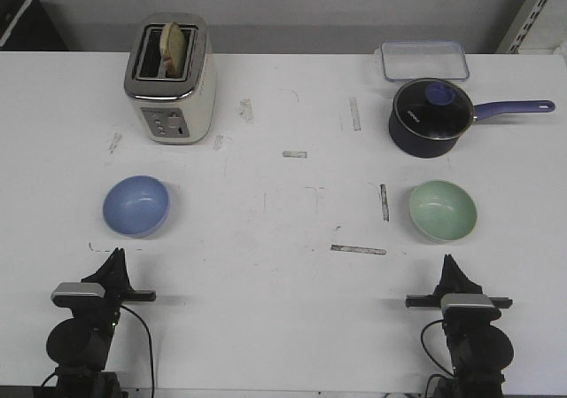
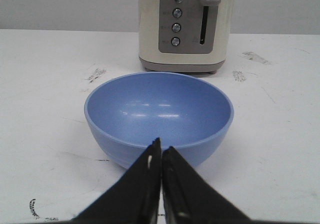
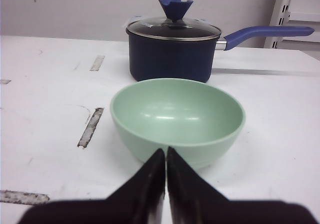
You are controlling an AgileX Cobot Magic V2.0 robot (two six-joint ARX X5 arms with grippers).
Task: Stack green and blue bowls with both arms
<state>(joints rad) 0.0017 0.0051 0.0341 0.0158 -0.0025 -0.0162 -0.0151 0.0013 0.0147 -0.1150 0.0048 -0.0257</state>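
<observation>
Currently both bowls are sitting apart on the bench [image 1: 283, 212]: blue bowl [image 1: 135, 206] left, green bowl [image 1: 442, 209] right. Wrist views are showing the left end effector [image 2: 161, 149] and right end effector [image 3: 166, 156] clenched, empty, just short of each bowl; the front view is also taking in a toaster [image 1: 171, 79] and saucepan [image 1: 431, 117] farther off.
</observation>
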